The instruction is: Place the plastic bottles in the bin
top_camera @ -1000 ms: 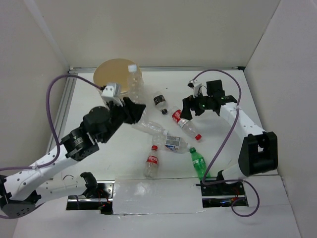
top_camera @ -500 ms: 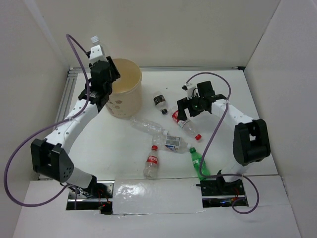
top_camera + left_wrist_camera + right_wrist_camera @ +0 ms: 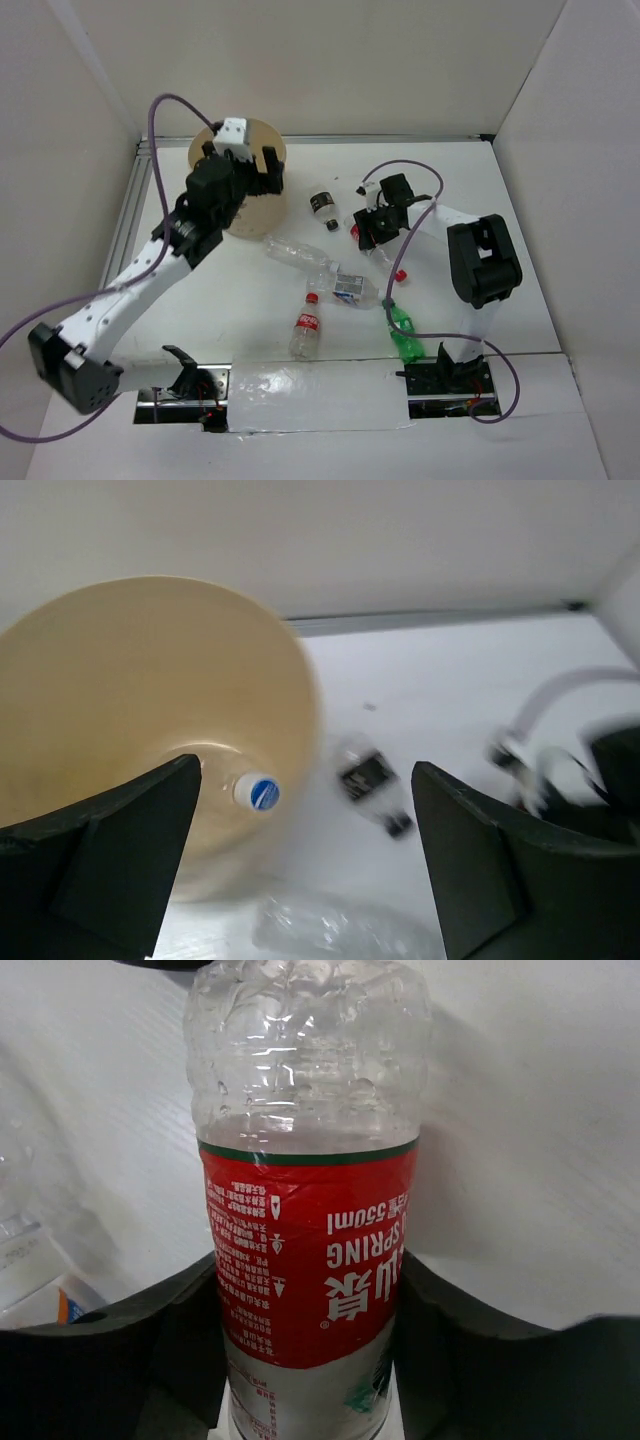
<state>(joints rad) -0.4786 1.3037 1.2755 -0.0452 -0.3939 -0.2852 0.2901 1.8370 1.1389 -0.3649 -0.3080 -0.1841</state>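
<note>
while our left gripper [image 3: 305, 780] hangs above the bin [image 3: 120, 670], jaws wide, we log one blue-capped bottle [image 3: 258, 792] inside that bin; right gripper [image 3: 305, 1300] clamps a red-labelled bottle [image 3: 300, 1220], right of the bin.

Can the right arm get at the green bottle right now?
Probably not yet: the right gripper is clamped on the red-labelled bottle. The green bottle itself lies uncovered, near that arm's base.

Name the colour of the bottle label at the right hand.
Red label on bottle; right wrist view.
</note>
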